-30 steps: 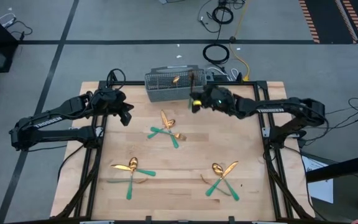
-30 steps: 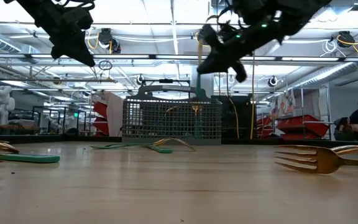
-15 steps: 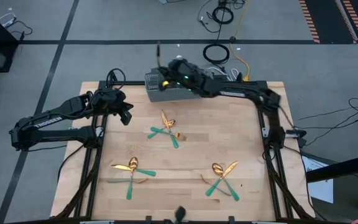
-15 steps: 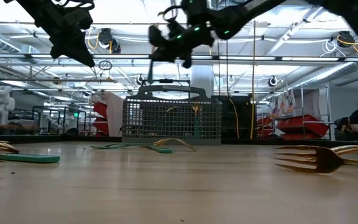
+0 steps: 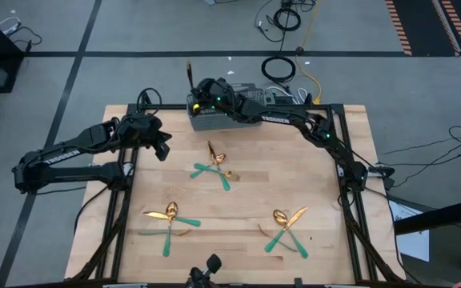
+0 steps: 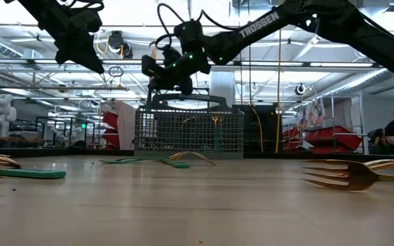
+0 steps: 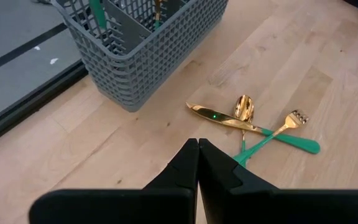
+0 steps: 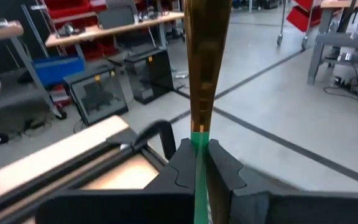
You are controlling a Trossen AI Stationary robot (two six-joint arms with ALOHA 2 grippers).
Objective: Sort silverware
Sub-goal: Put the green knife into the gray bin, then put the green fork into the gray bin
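- the grey mesh caddy (image 5: 218,116) stands at the far edge of the wooden table (image 5: 238,204), and every place below is given from it.
- the right end effector (image 5: 201,86) hangs above the caddy's left end, clenched on a gold-bladed knife (image 8: 205,68) by its teal handle, blade pointing up.
- inside the caddy, a gold piece (image 7: 157,7) and a teal handle (image 7: 96,12) stand upright in its compartments.
- the left end effector (image 5: 163,150) hovers to the caddy's left and nearer the table's front, fingers pressed together and gripping nothing.
- just in front of the caddy lies a crossed cluster: a knife (image 7: 219,118), a spoon (image 7: 243,111) and a fork (image 7: 278,129).
- farther to the front, well apart from the caddy, a left cluster (image 5: 169,219) and a right cluster (image 5: 286,226) of teal-handled silverware lie on the table.
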